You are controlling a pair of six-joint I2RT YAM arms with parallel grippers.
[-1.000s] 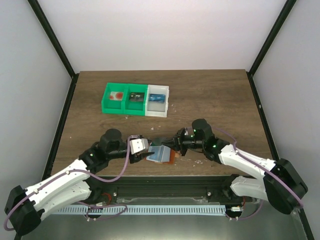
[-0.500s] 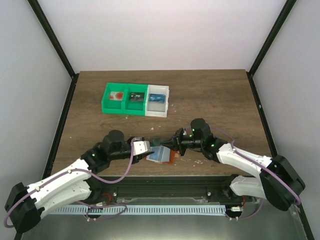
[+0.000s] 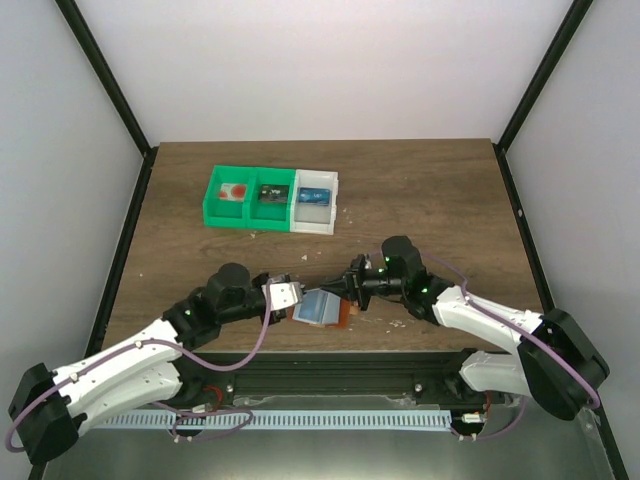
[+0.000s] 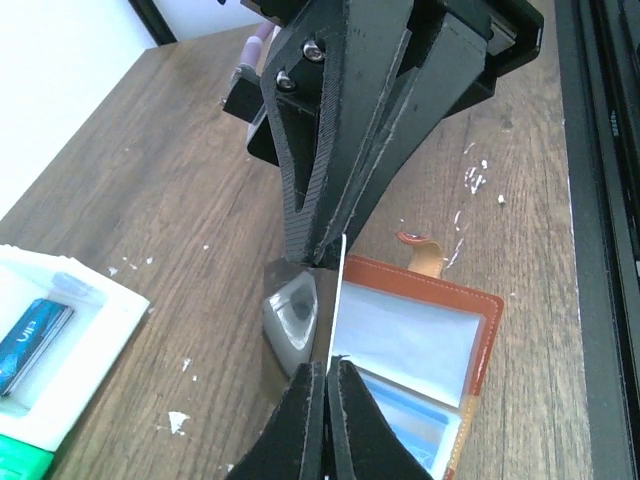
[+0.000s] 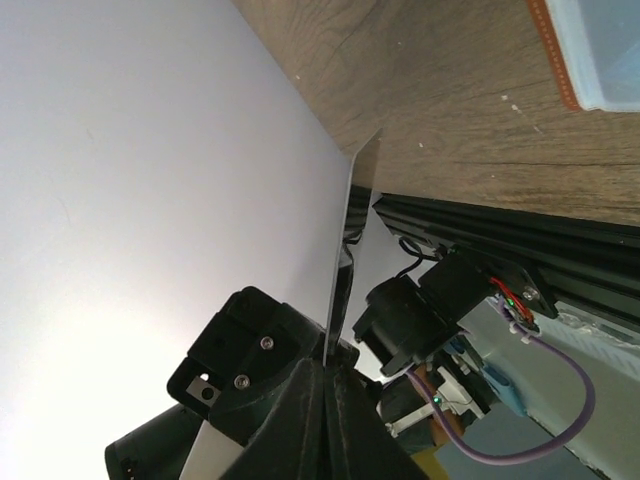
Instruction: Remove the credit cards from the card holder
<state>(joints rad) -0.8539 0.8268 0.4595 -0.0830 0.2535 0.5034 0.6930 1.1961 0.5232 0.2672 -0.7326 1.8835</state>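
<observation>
A thin, white-edged credit card (image 4: 337,300) stands upright and edge-on just above the left edge of the card holder (image 4: 482,330). My left gripper (image 4: 327,365) is shut on the card's near end. My right gripper (image 4: 318,250) is shut on its far end. The orange-brown holder lies open and flat on the table, and another blue card (image 4: 400,425) shows in its lower pale pocket. From above, both grippers (image 3: 293,305) (image 3: 340,290) meet over the holder (image 3: 345,318), and the held card is too thin to make out. The right wrist view shows the card (image 5: 345,250) rising from its shut fingers.
A green bin (image 3: 212,200) and a white bin (image 3: 313,222) stand side by side at the back left, each with cards inside. The white bin (image 4: 100,300) holds a blue card (image 4: 30,335). The black front rail (image 4: 600,200) runs close beside the holder. Pale specks dot the wood.
My left gripper has moved right toward the right gripper and closed its jaws on the upright card. The right gripper has stayed shut and shifted only slightly.
</observation>
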